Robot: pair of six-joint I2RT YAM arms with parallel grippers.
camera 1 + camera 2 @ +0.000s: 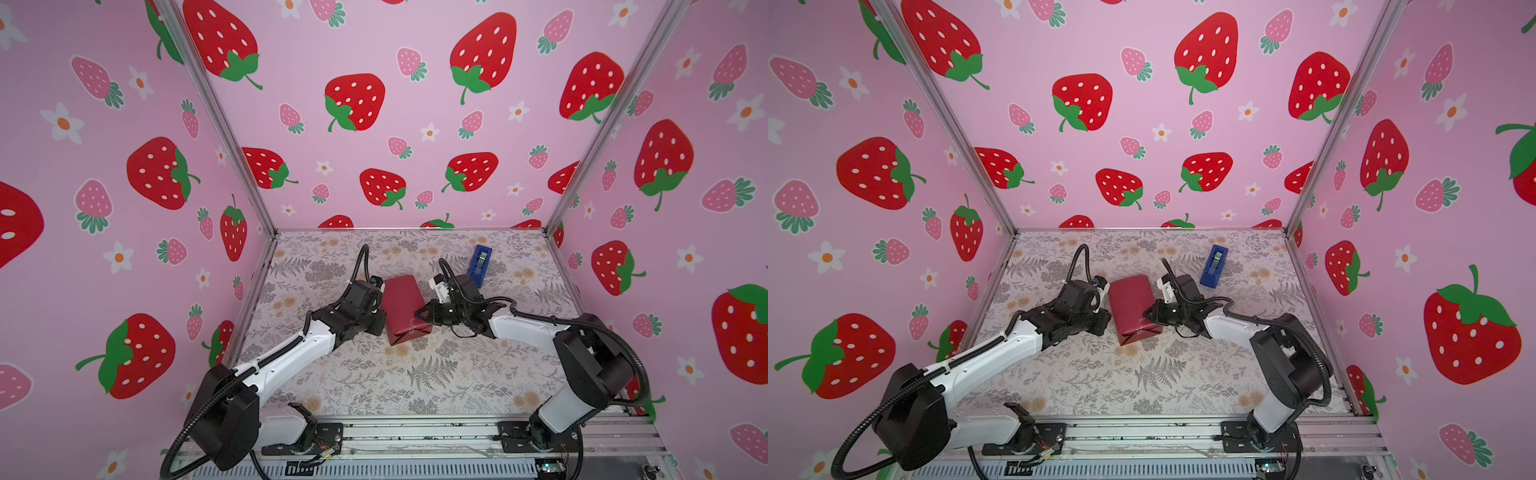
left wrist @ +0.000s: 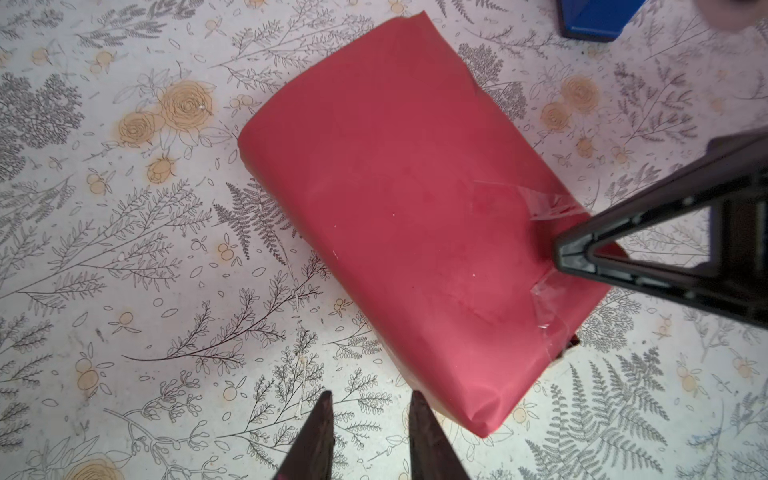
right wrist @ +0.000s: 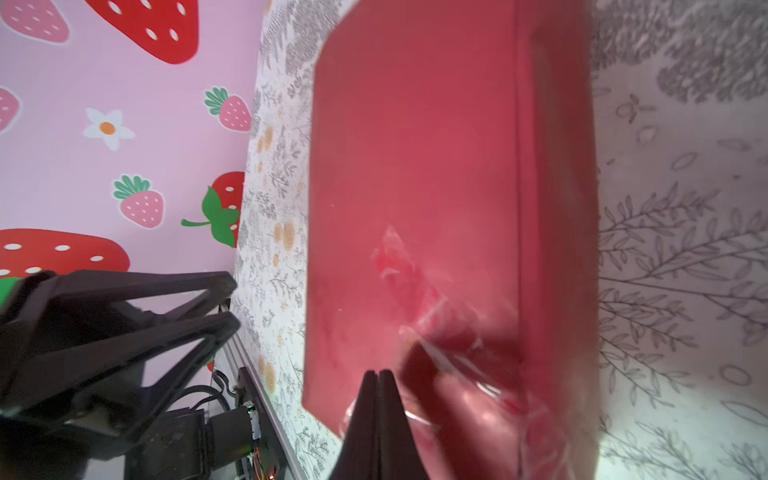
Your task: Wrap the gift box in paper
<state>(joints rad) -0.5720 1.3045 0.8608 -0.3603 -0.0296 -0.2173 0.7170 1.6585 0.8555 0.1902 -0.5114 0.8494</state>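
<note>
Paper point(image 1: 404, 305) between left pincer point(image 2: 371, 419), right pincer point(image 1: 419, 312); tape dispenser point(image 1: 480, 260) behind right.

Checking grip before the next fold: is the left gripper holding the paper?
No, the left gripper is open beside the paper, with only the table showing between its jaws.

Gift box: wholly under the paper point(image 2: 399, 216); no face of it shows.

Small dark gap point(image 2: 574, 341) at the wrap's corner, just beside the right hand point(image 2: 559, 253). Box or shadow, cannot tell.

Right hand: cropped by the frame edge in the left wrist view.

Left hand point(image 2: 371, 395): only finger ends in frame there. In both top views they are lost against its black body.

Tape dispenser point(image 2: 598, 18): beyond the right hand, cropped to one corner.

Right wrist view: paper nearest the right hand blurred; clear tape point(image 3: 392, 253) smeared, edges unreadable.
</note>
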